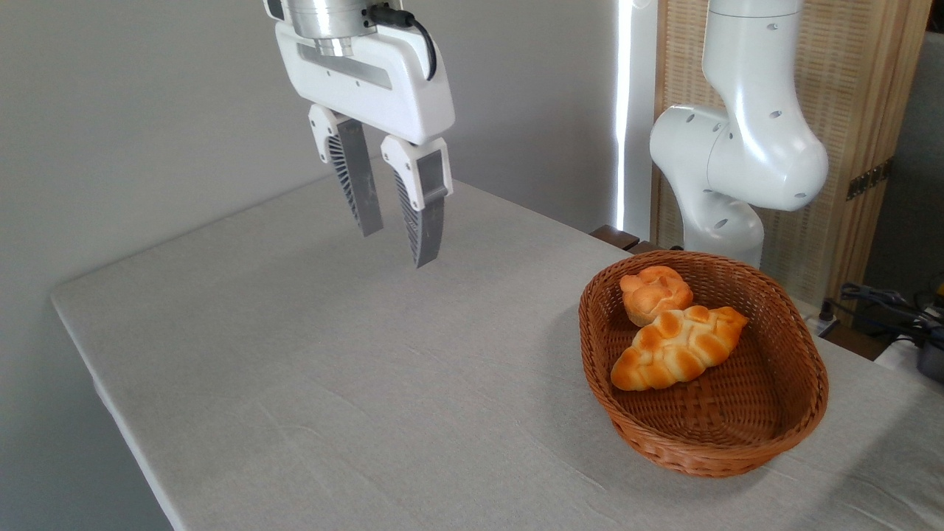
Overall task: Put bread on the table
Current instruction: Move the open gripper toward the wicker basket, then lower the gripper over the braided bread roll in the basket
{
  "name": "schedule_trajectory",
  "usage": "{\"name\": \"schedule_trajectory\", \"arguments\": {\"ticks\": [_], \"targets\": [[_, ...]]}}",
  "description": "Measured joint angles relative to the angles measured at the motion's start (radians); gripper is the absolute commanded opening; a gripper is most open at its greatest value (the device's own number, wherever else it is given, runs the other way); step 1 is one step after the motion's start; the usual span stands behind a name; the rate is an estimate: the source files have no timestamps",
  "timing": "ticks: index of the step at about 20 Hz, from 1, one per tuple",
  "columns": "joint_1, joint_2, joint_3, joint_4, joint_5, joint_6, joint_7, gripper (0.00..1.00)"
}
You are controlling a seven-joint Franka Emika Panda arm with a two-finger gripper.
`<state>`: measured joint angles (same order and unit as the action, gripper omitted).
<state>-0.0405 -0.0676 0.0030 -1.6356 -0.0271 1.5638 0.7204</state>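
Gripper (398, 247) up high over the table (332, 383), fingers fully parted, gripping nothing. Bread (677, 348) down in the basket (708, 450), touching a round bun (654, 293), well apart from gripper.

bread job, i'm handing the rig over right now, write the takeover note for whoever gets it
Gripper: open, empty, hanging above the far-left part of the table, well away from the basket.
Bread: lying in the basket, its upper side against the small round bun.
Done: nothing yet; the loaf is untouched.
Left: move over the basket, grasp the braided loaf (not the bun), lift it out, set it on the bare cloth, release.
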Motion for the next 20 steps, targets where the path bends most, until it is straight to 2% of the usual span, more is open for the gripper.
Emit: {"name": "schedule_trajectory", "arguments": {"ticks": [3, 7, 9, 11, 13, 15, 17, 20], "targets": [[0.0, -0.059, 0.0, -0.079, 0.0, -0.008, 0.027, 1.0], [0.0, -0.205, 0.002, -0.269, 0.0, -0.008, 0.123, 1.0], [-0.001, -0.278, 0.026, -0.362, 0.001, -0.005, 0.162, 1.0], [-0.001, -0.345, 0.093, -0.447, 0.004, -0.004, 0.271, 1.0], [0.001, -0.407, 0.205, -0.526, 0.006, -0.002, 0.407, 1.0], [0.002, -0.447, 0.302, -0.588, 0.006, 0.0, 0.483, 1.0], [0.001, -0.463, 0.337, -0.633, 0.011, 0.007, 0.503, 1.0], [-0.011, -0.46, 0.339, -0.712, 0.084, 0.054, 0.503, 1.0]]}}
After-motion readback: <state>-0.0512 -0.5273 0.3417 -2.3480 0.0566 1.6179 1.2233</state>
